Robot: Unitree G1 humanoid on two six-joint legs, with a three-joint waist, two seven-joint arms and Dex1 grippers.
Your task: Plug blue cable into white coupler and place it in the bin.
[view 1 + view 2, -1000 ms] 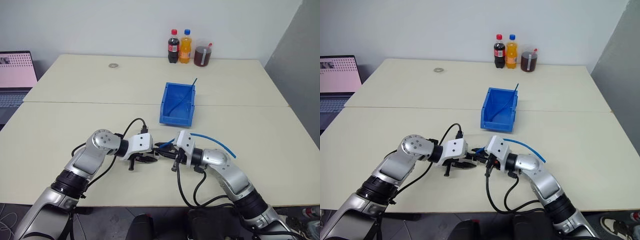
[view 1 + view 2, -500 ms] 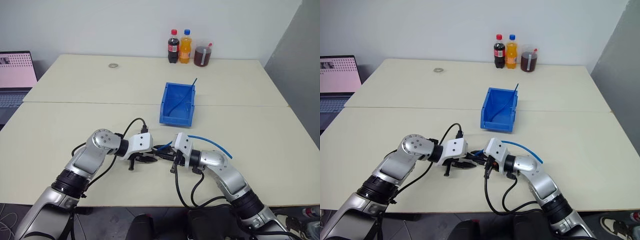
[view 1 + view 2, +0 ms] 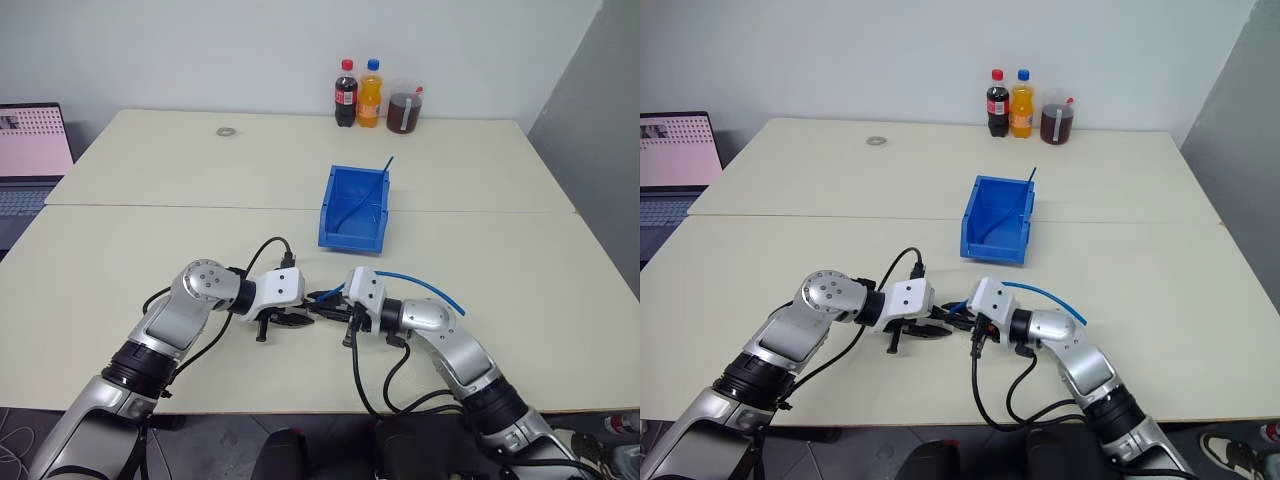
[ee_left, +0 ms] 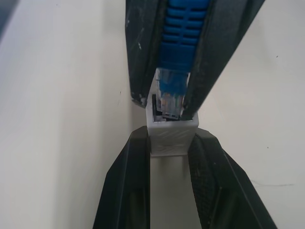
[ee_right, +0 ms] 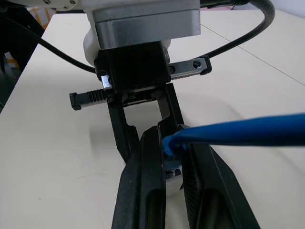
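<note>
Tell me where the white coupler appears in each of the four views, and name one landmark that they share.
Left eye view: hidden between the two claws.
Right eye view: likewise hidden.
Left wrist view: white coupler at centre, between the left claw fingers.
Right wrist view: a pale sliver below the plug.
Shared landmark: the blue cable.

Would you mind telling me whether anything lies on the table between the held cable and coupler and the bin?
Nothing visible does. The left gripper holds the coupler and the right gripper the cable over the table's near half. The stretch up to the bin is bare. A darker cable already lies inside it.
</note>
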